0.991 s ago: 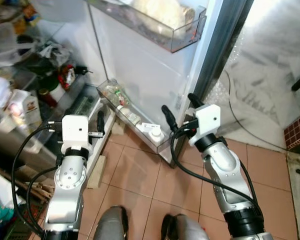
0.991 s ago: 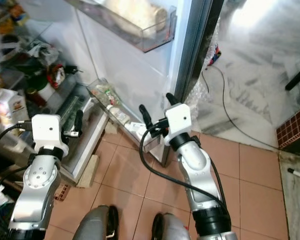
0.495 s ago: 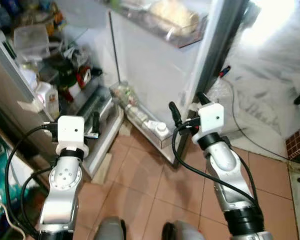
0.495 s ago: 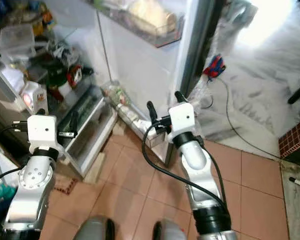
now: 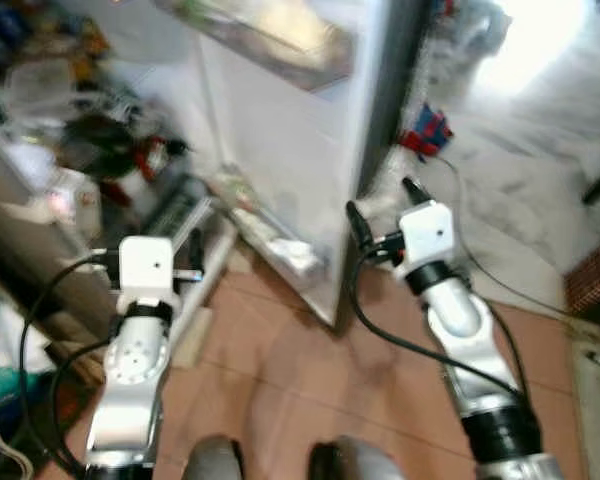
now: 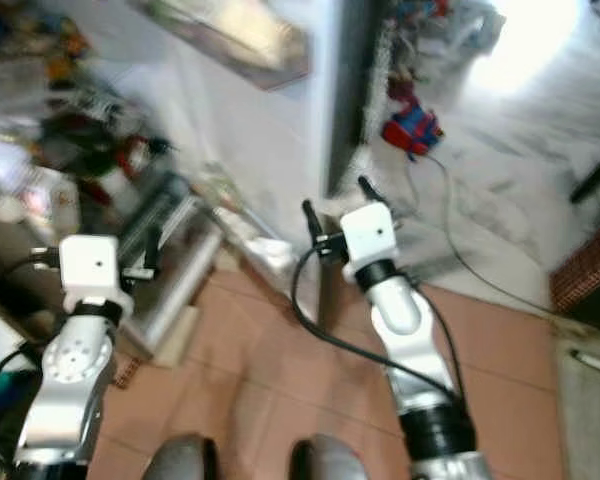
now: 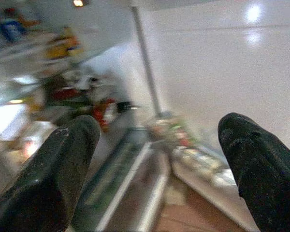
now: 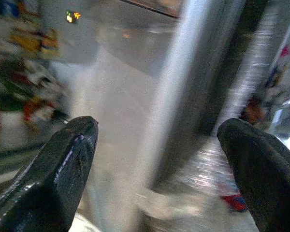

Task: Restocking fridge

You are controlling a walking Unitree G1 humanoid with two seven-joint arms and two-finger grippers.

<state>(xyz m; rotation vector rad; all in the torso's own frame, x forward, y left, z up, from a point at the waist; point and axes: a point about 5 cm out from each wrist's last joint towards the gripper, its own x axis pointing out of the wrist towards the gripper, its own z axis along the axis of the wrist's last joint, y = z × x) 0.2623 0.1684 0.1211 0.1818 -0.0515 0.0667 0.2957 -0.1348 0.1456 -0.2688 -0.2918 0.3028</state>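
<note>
Both tools, left [image 5: 193, 243] and right [image 5: 383, 208], gape empty (blurred) before the fridge door [image 5: 280, 130].

Fridge door [image 5: 300, 150] edge blocks centre; shelves [image 5: 70, 130] crammed w/ food; floor tiles [image 5: 280, 370] below door open.

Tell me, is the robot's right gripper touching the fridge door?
Apart. In the right wrist view the open black fingers frame the door edge with blurry background between them; nothing sits against a pad.
</note>
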